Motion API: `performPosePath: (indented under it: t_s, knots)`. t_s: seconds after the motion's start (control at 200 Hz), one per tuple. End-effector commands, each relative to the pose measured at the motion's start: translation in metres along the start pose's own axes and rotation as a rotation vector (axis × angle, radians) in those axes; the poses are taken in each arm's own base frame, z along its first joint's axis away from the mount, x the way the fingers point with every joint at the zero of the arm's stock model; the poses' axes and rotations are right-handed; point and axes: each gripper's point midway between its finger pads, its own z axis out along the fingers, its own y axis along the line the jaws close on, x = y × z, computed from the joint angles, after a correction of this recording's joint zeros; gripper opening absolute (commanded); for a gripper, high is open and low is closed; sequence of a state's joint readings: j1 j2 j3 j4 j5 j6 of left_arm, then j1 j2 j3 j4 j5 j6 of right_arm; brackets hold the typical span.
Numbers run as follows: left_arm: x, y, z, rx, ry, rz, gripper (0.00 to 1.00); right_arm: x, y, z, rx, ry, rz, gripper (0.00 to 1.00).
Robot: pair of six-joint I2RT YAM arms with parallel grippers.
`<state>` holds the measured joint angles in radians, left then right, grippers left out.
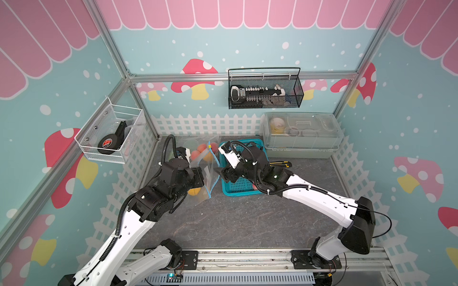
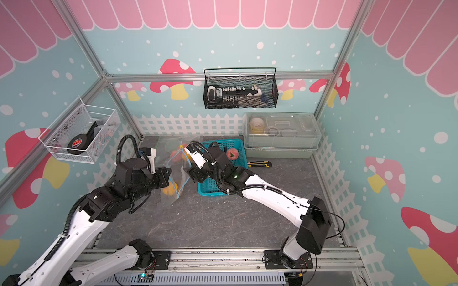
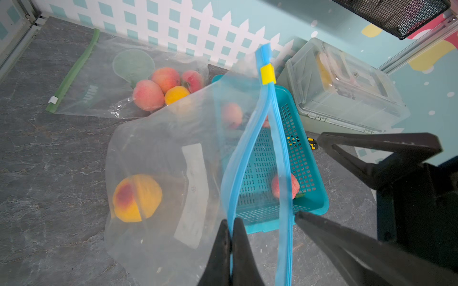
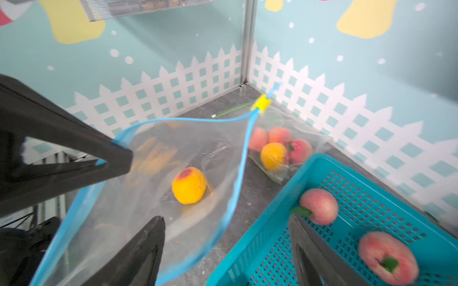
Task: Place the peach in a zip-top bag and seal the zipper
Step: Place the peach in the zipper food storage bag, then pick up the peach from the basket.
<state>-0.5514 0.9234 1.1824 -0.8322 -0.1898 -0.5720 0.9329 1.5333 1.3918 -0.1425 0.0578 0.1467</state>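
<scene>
A clear zip-top bag with a blue zipper and a yellow slider stands with its mouth gaping. My left gripper is shut on one blue zipper lip, also seen in the right wrist view. A yellow-orange peach with a red blush lies inside the bag. My right gripper is open and holds nothing, hanging between the bag's mouth and the teal basket. Three pink peaches lie in that basket; a top view shows one peach.
A second bag with a green zipper lies by the back fence with several peaches in it. A clear lidded box stands at the back right, with a yellow-black utility knife in front of it. Wire baskets hang on the walls.
</scene>
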Motion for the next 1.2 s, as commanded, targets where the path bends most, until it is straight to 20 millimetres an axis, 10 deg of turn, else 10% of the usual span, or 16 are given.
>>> performPosePath:
  t_s: [0.0, 0.39, 1.196]
  knots:
    - [-0.002, 0.001, -0.003, 0.000, -0.025, -0.004, 0.00, 0.013, -0.045, -0.010, 0.231, 0.031, 0.011, 0.80]
    - [-0.002, 0.002, -0.004, 0.001, -0.025, -0.004, 0.00, 0.094, -0.117, -0.013, 0.422, 0.304, 0.237, 0.79]
    - [-0.002, 0.005, -0.006, -0.005, -0.035, 0.001, 0.00, 0.216, -0.130, 0.004, 0.377, 0.818, 0.334, 0.77]
